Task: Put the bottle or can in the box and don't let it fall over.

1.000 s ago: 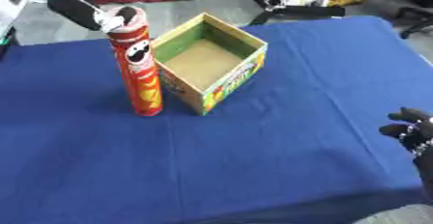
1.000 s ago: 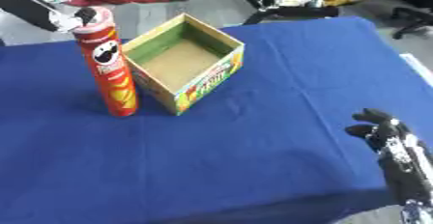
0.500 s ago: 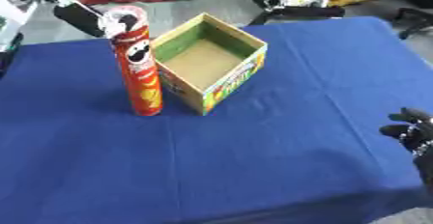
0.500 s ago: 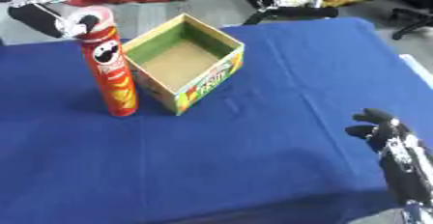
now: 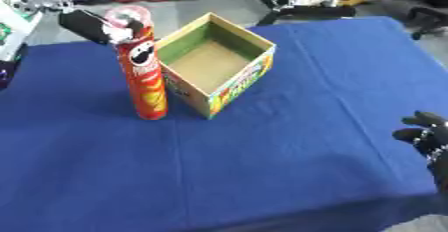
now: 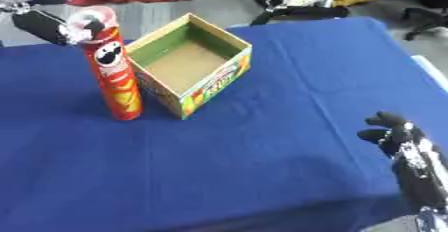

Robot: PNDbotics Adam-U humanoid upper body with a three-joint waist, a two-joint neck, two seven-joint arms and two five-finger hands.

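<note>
Blue cloth is covering the desk (image 5: 262, 166), which is filling most of both views. At the far left, the robot's left hand (image 5: 92, 25) is reaching in from the upper left corner, black with a silver arm behind it. It is sitting right at the top of a tall red can (image 5: 143, 71), against the can's lid; whether its fingers are curling round the can or only touching it cannot be told. The can is standing upright on the desk, well left of centre. Just to its right, nearly touching it, an open cardboard box (image 5: 217, 63) is sitting with green inner walls and a brown floor, turned corner-on to the camera. Far to the right, well apart from can and box, the right hand (image 6: 398, 136) is resting at the lower right edge, fingers pointing left and loosely relaxed, holding nothing.
</note>
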